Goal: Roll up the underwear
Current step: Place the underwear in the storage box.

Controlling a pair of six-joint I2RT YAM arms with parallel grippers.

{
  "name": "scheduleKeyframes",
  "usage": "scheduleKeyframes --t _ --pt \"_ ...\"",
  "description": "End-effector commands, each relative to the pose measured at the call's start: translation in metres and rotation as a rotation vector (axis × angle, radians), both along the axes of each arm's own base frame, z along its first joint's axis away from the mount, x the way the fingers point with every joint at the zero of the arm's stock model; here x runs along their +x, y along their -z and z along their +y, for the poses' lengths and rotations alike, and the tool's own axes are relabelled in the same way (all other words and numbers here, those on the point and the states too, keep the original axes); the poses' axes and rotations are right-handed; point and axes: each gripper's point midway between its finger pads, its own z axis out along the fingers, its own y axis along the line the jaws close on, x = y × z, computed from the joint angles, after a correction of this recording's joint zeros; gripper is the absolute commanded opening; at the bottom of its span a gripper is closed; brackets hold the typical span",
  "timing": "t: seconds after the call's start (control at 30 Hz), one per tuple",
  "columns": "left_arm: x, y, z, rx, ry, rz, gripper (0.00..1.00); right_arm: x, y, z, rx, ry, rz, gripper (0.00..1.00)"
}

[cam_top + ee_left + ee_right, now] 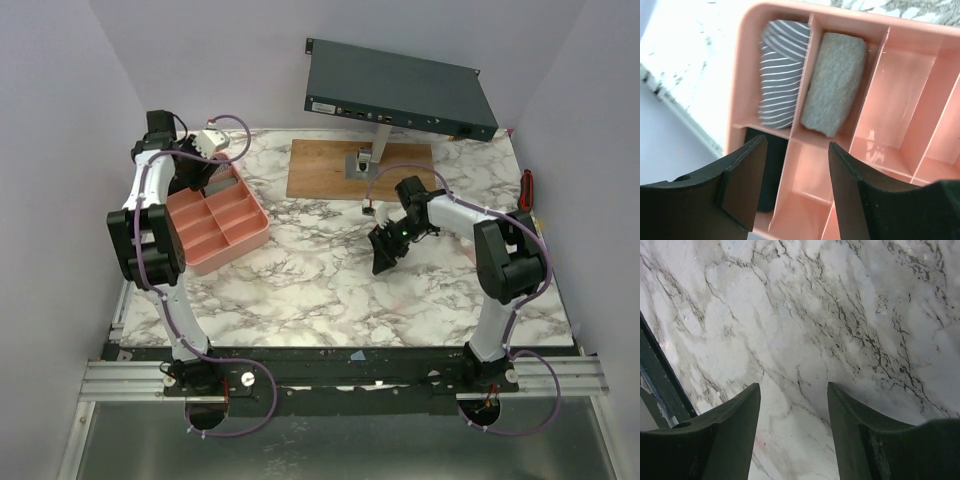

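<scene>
A pink divided tray (256, 237) stands at the table's left. In the left wrist view its compartments hold a rolled grey-and-white striped underwear (781, 71), a rolled plain grey one (833, 82) and a rolled black one (774, 167). My left gripper (794, 150) is open and empty, hovering above the tray (900, 90) over the divider beside the black roll. In the top view it (203, 178) sits over the tray's far end. My right gripper (794, 387) is open and empty just above bare marble; in the top view it (384, 255) is near the table's middle.
A dark teal flat box (398, 90) is raised on a stand (362, 160) over a wooden board (318, 170) at the back. A red-handled tool (527, 187) lies at the right edge. The table's dark front rail (657, 382) shows in the right wrist view.
</scene>
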Motion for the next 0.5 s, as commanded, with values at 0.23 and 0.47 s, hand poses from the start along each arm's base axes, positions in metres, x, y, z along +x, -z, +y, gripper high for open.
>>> scheduleKeyframes --t 0.23,0.47 --pt "-0.040 -0.108 -0.025 -0.257 -0.171 -0.209 0.58 0.041 -0.044 -0.022 -0.116 0.156 -0.286 0.64" --pt "-0.083 -0.129 -0.044 -0.438 -0.300 -0.202 0.60 0.055 -0.066 -0.053 -0.225 0.308 -0.445 0.67"
